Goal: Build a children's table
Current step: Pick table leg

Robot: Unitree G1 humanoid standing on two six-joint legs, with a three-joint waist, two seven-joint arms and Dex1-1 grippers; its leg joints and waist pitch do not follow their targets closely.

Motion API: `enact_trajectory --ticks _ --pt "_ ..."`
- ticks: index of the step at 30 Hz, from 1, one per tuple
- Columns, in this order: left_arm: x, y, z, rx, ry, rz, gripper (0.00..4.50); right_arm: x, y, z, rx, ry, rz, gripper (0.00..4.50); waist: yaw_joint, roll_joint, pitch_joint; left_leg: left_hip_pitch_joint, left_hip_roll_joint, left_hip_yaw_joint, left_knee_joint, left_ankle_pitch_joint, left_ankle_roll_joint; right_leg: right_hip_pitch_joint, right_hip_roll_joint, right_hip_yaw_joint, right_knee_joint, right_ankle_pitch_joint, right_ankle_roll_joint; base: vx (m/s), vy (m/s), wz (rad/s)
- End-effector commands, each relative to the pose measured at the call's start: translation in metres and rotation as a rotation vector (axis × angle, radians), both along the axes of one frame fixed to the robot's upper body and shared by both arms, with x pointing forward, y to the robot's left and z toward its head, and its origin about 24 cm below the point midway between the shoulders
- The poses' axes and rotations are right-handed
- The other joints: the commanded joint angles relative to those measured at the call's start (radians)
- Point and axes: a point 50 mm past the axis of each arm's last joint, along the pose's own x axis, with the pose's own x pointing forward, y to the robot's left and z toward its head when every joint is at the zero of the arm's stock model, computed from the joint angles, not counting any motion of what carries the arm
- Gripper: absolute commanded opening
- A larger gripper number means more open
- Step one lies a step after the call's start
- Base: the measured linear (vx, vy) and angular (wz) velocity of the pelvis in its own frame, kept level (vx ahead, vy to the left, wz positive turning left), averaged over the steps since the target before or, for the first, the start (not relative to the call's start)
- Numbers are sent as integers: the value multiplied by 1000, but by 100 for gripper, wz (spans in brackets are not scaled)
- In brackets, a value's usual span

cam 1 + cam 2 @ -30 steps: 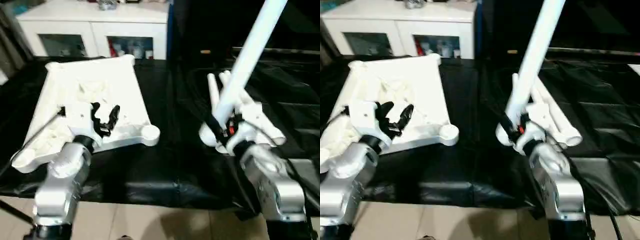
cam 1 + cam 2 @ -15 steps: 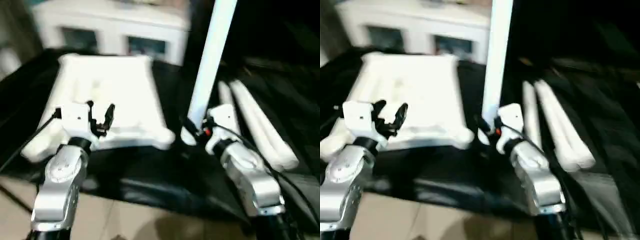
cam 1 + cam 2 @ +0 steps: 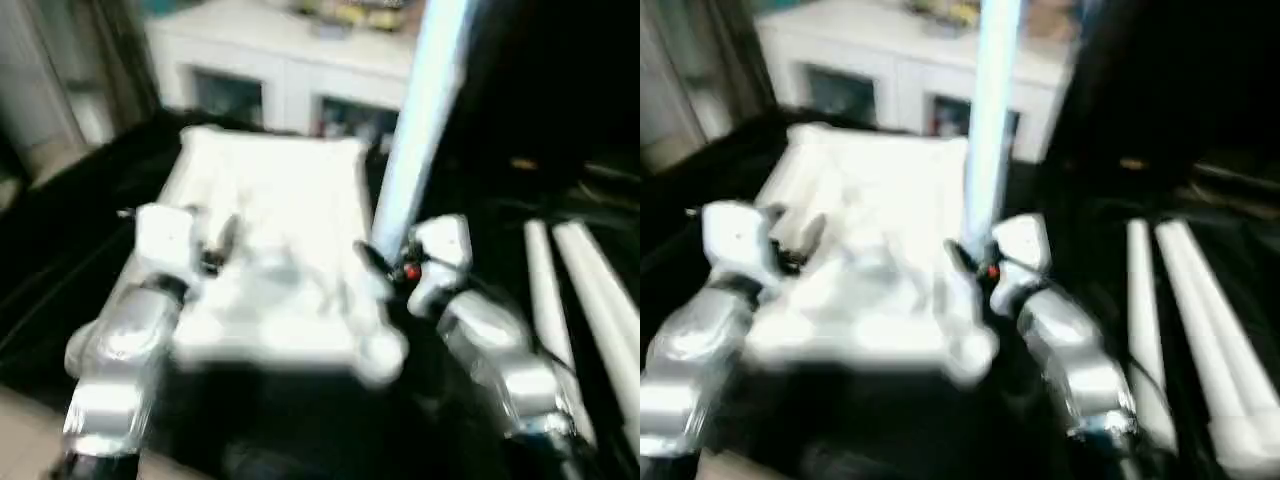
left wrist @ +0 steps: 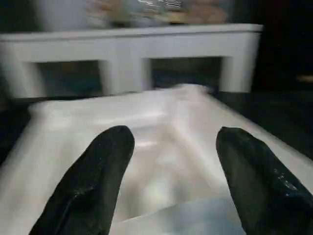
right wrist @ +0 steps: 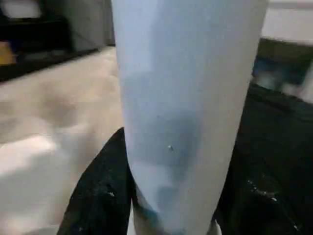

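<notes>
tabletop [image 3: 280, 250] lies underside up on the black-covered bench [image 3: 90, 210], in front of the white cabinet [image 3: 290, 70], its long axis running away from the robot toward that cabinet, with a round corner socket [image 3: 383, 352] at the near right corner. the right gripper [image 3: 385, 270] is clamped round the low end of one white leg [image 3: 420, 110], which stands nearly upright, leaning a little to the right at the top, just beside the tabletop's right edge. the left gripper [image 4: 168, 181] hovers over the ribbed underside with its fingers spread and nothing between them. three spare legs [image 3: 585, 300] lie side by side on the bench, well apart to the right, pointing away from the robot. the risk i see is the tall leg swinging: held only at its foot, it could tilt in the grip and miss the socket or knock the tabletop askew, and nothing is pinning the tabletop down.
</notes>
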Motion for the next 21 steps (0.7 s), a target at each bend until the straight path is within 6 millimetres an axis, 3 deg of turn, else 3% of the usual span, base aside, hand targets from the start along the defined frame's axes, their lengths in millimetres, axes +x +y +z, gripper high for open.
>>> enact_trajectory --ticks 1,2,3,4,5,6,7,8,10,11,12,14,16,17,18,19,20,21 --pt "-2 7 4 -4 -17 -4 324 1 7 11 14 -34 22 188 37 -4 -75 -107 56 -48 -35 422 -33 164 -149 107 -28 1055 -296 203 -42 1" --pt "-2 7 5 -11 -20 -1 324 1 6 12 19 -37 23 188 28 27 -68 -104 67 -37 -101 481 -45 121 -73 35 -17 1135 -245 13 -89 4" --pt "-2 8 3 -28 -15 22 324 0 5 13 12 -39 25 188 22 47 -66 -91 72 -28 -129 511 -50 101 -41 3 -24 1001 -209 -129 -60 -1" --pt "-2 9 3 -33 -13 31 324 0 5 13 8 -40 26 188 6 62 -65 -100 107 -25 -132 457 -62 104 -14 -6 -32 624 -174 -116 -68 2" --pt "-2 9 1 -27 -14 37 324 -1 4 12 2 -38 25 188 6 64 -61 -79 148 -29 -138 309 -69 93 -38 -3 -58 312 -184 -52 -13 -1" --pt "-2 8 0 -18 -17 41 324 -1 3 11 8 -28 17 188 5 60 -56 -74 150 -24 -144 232 -69 91 -45 2 -67 211 -200 0 0 0" --pt "-2 8 0 -13 -19 44 324 -2 2 11 13 -21 12 188 7 52 -44 -72 150 -5 -157 85 -69 89 -53 10 -89 47 -217 0 0 0" --pt "-3 7 -1 -13 -20 46 324 -2 2 10 18 -9 8 188 9 46 -35 -63 148 12 -168 -42 -75 85 -56 13 -106 -137 -208 0 0 0" --pt "-3 5 -1 -15 -19 46 324 -3 3 10 24 3 5 188 8 45 -28 -61 148 21 -176 -123 -82 80 -61 16 -121 -295 -170 0 0 0" --pt "-3 6 -4 -52 19 57 324 -3 5 10 28 8 9 188 -2 45 -26 -17 153 55 -155 -180 -124 30 -36 41 -164 -482 -82 0 0 0" --pt "-3 7 -4 -59 23 64 324 -4 6 10 31 10 12 188 2 37 -21 17 131 86 -127 -240 -158 -8 0 47 -180 -589 -25 -75 5 -20" --pt "-2 7 -4 -62 21 61 324 -4 8 11 33 12 14 188 10 26 -23 10 124 96 -126 -266 -142 -1 -6 73 -179 -666 13 -59 11 -35" --pt "-3 6 -4 -50 21 52 324 -3 8 11 33 17 11 188 21 15 -37 -25 112 100 -123 -204 -91 41 -30 137 -168 -661 13 29 79 -76" --pt "-2 6 -4 -25 9 70 324 -3 7 10 38 24 -1 188 52 -5 -41 -57 89 69 -52 -110 -34 88 -95 255 -196 -708 -27 37 86 -62" --pt "-2 6 -3 -9 0 80 324 -3 7 10 39 26 -5 188 55 -10 -37 -81 87 43 -36 -77 -27 107 -106 287 -198 -720 -49 -11 127 -64" --pt "-2 6 -3 1 -6 86 324 -3 6 10 40 27 -7 188 54 -3 -31 -88 84 8 -40 -35 -55 94 -69 303 -195 -677 -73 -21 161 -68" --pt "-2 6 -3 0 -6 88 324 -3 5 10 41 34 -16 188 21 32 -36 -43 95 13 -134 -27 -123 22 61 207 -158 -535 -31 -21 161 -68" --pt "-1 5 -4 -7 -3 89 324 -3 4 9 39 41 -26 188 -15 69 -49 -14 182 -32 -198 -21 -156 -16 74 91 -58 -241 -8 -16 165 -44"
